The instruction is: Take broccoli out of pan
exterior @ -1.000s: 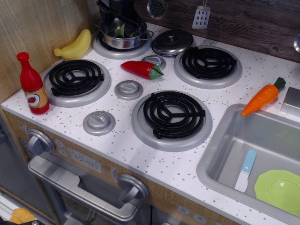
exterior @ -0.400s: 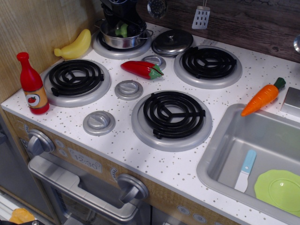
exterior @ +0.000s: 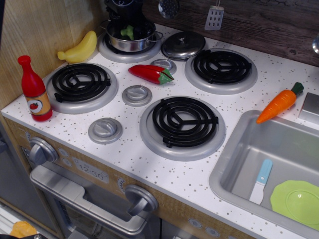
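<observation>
One gripper over pan | jaws open above broccoli

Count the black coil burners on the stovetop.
4. Front left burner, front centre burner, back right burner, and a back left burner mostly hidden under the pan, so its coil cannot be confirmed.

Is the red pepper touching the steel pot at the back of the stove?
Apart. The only view shows bare white countertop between the red pepper and the steel pot, which sits on the back-left burner.
</observation>
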Robot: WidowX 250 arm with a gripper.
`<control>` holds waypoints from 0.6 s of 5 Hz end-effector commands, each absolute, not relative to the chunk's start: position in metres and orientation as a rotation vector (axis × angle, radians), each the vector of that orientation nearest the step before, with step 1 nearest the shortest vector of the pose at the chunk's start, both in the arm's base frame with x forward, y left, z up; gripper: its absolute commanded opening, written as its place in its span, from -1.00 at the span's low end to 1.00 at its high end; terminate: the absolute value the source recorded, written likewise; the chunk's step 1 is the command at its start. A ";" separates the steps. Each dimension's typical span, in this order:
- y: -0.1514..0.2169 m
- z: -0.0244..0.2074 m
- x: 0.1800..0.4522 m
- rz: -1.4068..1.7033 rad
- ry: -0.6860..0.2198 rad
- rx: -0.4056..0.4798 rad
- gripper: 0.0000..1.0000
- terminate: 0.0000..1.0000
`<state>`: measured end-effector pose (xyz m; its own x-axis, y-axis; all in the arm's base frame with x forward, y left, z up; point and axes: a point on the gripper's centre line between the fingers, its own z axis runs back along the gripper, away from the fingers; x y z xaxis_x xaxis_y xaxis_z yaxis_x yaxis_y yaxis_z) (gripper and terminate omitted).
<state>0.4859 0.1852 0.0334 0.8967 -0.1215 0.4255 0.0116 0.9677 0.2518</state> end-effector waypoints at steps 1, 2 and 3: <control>0.190 0.070 0.489 -0.049 -0.484 0.285 -1.00 -1.00; 0.187 0.087 0.484 -0.031 -0.468 0.336 -1.00 -1.00; 0.182 0.107 0.475 0.020 -0.459 0.402 -1.00 -1.00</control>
